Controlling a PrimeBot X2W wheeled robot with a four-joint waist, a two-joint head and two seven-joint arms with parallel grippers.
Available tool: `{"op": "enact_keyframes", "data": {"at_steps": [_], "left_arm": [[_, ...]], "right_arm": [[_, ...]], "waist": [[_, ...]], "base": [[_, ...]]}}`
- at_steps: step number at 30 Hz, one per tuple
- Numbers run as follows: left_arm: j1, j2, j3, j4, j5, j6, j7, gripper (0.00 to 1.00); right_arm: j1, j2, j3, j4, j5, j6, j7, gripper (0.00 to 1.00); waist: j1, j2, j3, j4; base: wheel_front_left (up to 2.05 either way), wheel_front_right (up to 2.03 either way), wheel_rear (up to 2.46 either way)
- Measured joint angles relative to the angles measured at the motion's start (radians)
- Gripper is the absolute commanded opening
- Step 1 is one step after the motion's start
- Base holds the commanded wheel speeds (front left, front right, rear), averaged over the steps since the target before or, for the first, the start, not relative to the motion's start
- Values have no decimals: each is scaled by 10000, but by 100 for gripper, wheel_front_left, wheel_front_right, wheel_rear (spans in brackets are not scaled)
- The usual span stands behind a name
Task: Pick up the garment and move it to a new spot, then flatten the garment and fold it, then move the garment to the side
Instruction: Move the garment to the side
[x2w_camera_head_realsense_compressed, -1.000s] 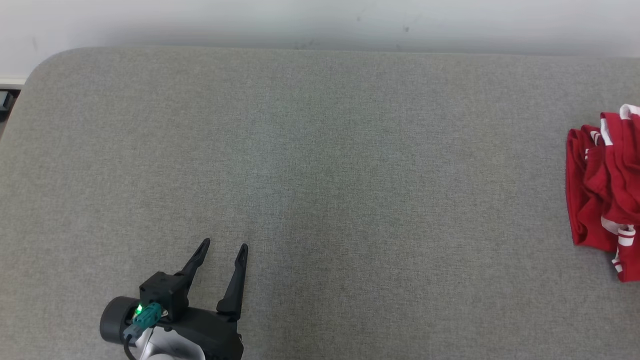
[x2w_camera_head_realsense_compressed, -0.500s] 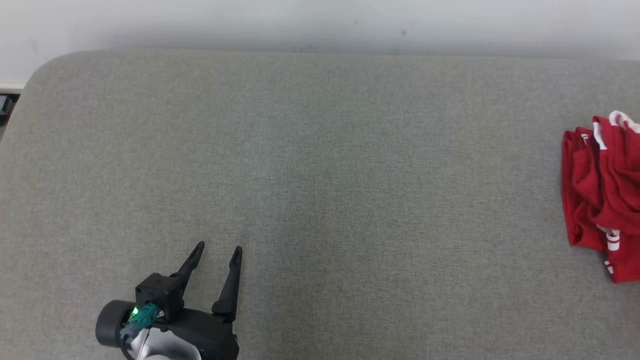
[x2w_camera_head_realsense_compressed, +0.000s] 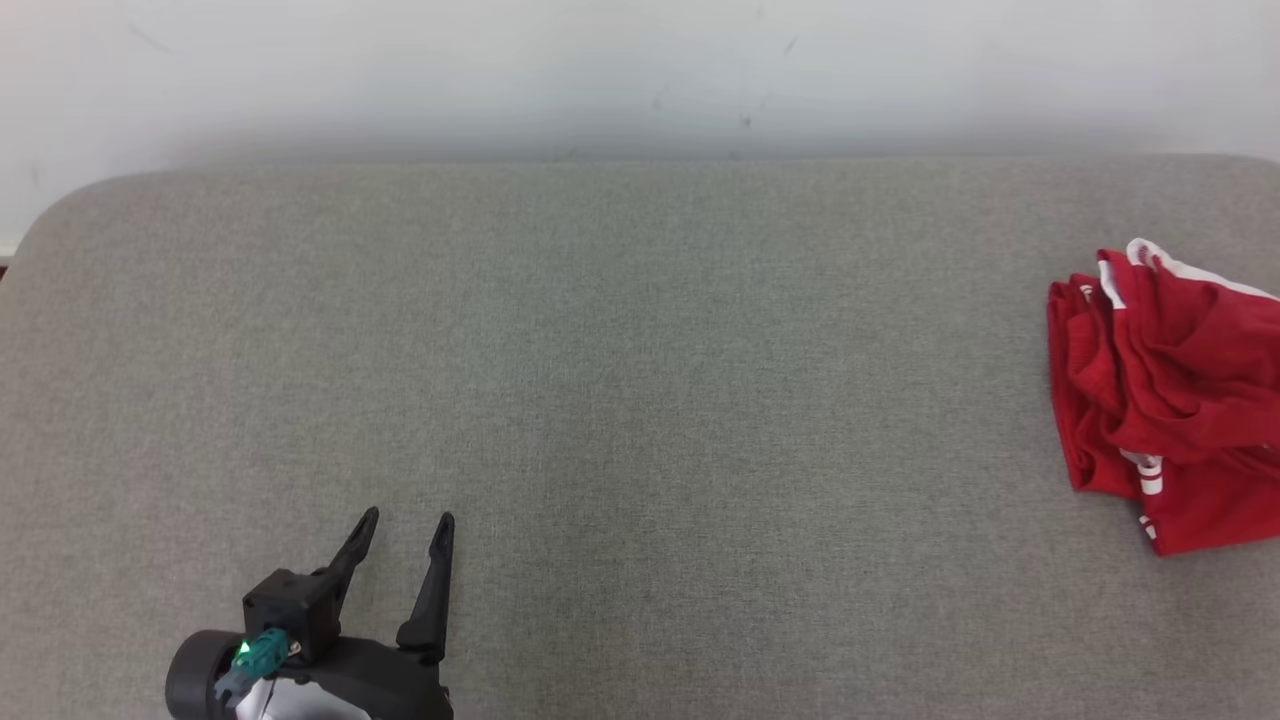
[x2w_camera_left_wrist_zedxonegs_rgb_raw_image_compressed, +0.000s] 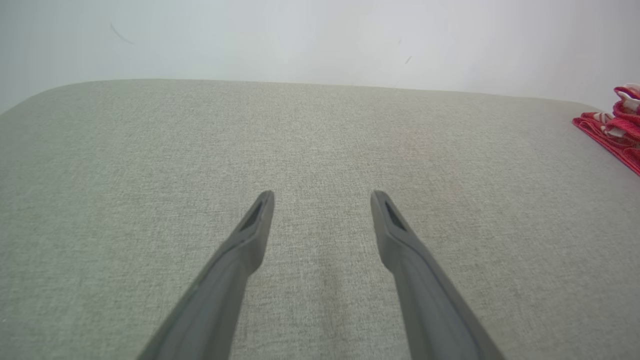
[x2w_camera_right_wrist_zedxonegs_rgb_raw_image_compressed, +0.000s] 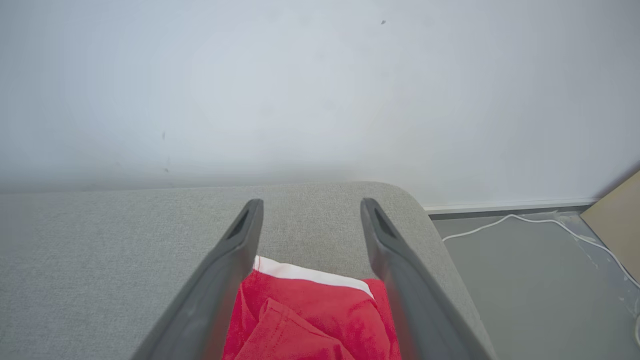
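The garment (x2w_camera_head_realsense_compressed: 1165, 395) is red with white trim and lies bunched at the far right of the grey padded table (x2w_camera_head_realsense_compressed: 640, 420), cut off by the frame edge. In the left wrist view the garment (x2w_camera_left_wrist_zedxonegs_rgb_raw_image_compressed: 617, 127) shows at the far right. My left gripper (x2w_camera_head_realsense_compressed: 405, 530) is open near the front left, far from the cloth, with nothing between its fingers (x2w_camera_left_wrist_zedxonegs_rgb_raw_image_compressed: 250, 235). In the right wrist view my right gripper (x2w_camera_right_wrist_zedxonegs_rgb_raw_image_compressed: 310, 205) stands open above the garment (x2w_camera_right_wrist_zedxonegs_rgb_raw_image_compressed: 310, 315), which lies below and between the two fingers without being pinched.
The table's rounded right end (x2w_camera_right_wrist_zedxonegs_rgb_raw_image_compressed: 425, 210) drops to a grey floor (x2w_camera_right_wrist_zedxonegs_rgb_raw_image_compressed: 525, 280) with a white cable (x2w_camera_right_wrist_zedxonegs_rgb_raw_image_compressed: 525, 220) and a tan board (x2w_camera_right_wrist_zedxonegs_rgb_raw_image_compressed: 615, 215). A pale wall (x2w_camera_head_realsense_compressed: 640, 70) runs behind the table.
The head camera has tilted and turned, shifting the whole picture down and left. The garment's upper folds have spread and settled lower. The left gripper stays open.
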Motion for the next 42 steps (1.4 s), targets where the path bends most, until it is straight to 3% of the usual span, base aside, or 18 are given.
{"op": "enact_keyframes", "data": {"at_steps": [8, 15, 28, 42], "left_arm": [[232, 36, 61, 54, -6, 82, -98, 100], [863, 203, 228, 88, -84, 176, -180, 100], [1489, 316, 345, -40, -109, 272, -230, 100], [1997, 479, 660, -441, -295, 447, -278, 100]], "right_arm": [[1120, 522, -782, -892, 988, 4, -1724, 100], [2750, 1139, -1018, -2435, 1616, 8, -3049, 100], [5558, 1488, -1310, -5346, 1837, -8, -3292, 100], [8056, 1964, -2594, -8142, 909, -1348, -3327, 100]], "waist": [[-2, 0, -480, -188], [-2, 0, -943, -255], [-2, 0, -1654, -558], [-1, 0, -2077, -926]], "base": [[0, 0, 0], [0, 0, 0], [0, 0, 0], [0, 0, 0]]}}
